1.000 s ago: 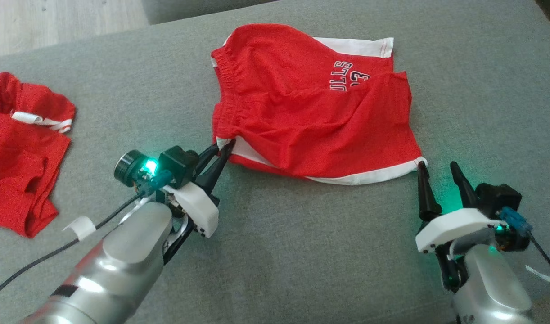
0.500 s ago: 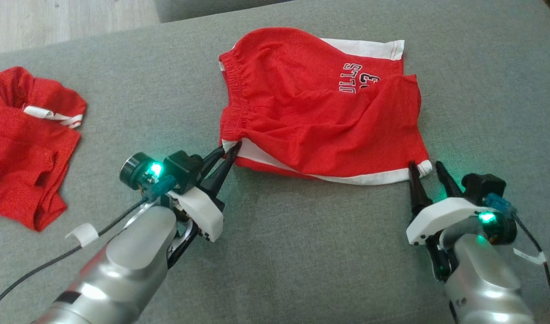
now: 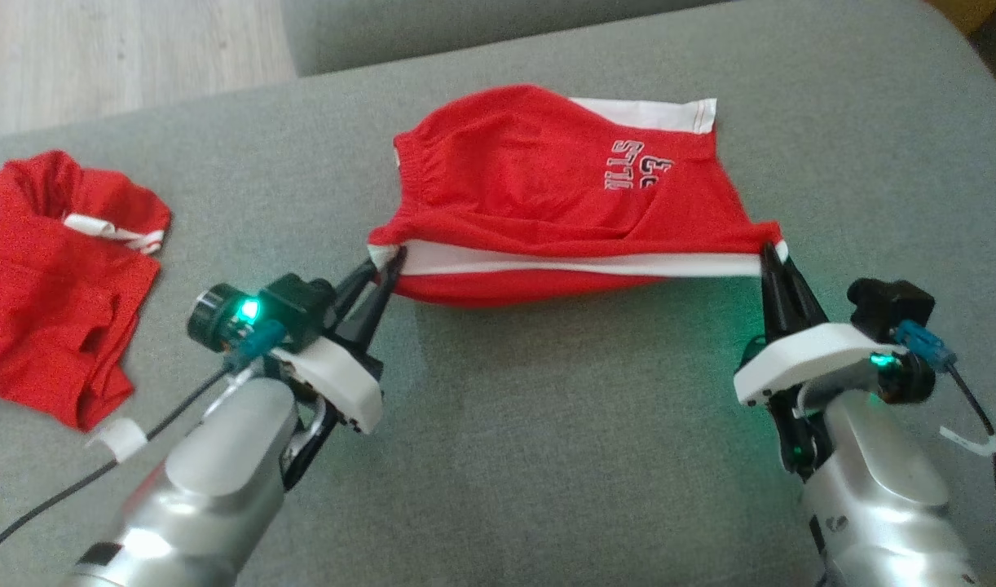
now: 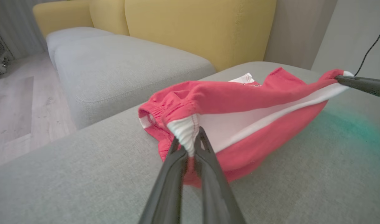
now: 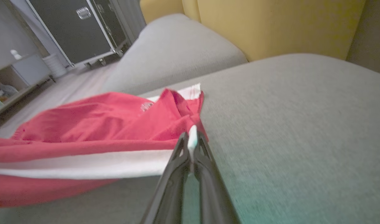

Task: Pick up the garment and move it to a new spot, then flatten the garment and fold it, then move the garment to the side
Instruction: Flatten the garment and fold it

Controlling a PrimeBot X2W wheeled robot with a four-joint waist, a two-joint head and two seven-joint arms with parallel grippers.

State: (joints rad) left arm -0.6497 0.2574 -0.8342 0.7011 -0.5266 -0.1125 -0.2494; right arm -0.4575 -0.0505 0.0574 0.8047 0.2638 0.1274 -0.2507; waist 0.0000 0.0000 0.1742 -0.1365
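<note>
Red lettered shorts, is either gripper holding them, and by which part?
Both: left gripper pinches the shorts at the near waistband corner, right gripper at the near hem corner.

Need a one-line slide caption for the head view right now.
Left gripper and right gripper pinch the white-striped near edge of the red shorts, taut above the grey cushion.
</note>
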